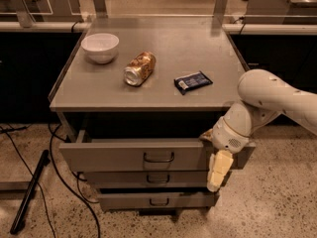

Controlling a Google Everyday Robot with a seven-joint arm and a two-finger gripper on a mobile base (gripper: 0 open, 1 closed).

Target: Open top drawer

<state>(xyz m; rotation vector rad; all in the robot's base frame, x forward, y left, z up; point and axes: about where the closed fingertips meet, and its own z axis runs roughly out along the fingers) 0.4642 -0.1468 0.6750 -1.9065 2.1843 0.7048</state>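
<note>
The top drawer (114,155) is the widest grey drawer of the metal cabinet. It stands pulled out toward the camera, with a dark gap between its front panel and the cabinet top. Its small dark loop handle (158,157) is at the panel's centre. My gripper (217,171) hangs pointing down at the right end of the drawer front, in front of the panel and well right of the handle. The white arm (270,95) reaches in from the right.
Two narrower drawers (153,178) sit below, less far out. On the cabinet top (198,43) are a white bowl (100,46), a can on its side (140,68) and a dark packet (192,81). Cables and a dark pole (29,192) lie on the floor at left.
</note>
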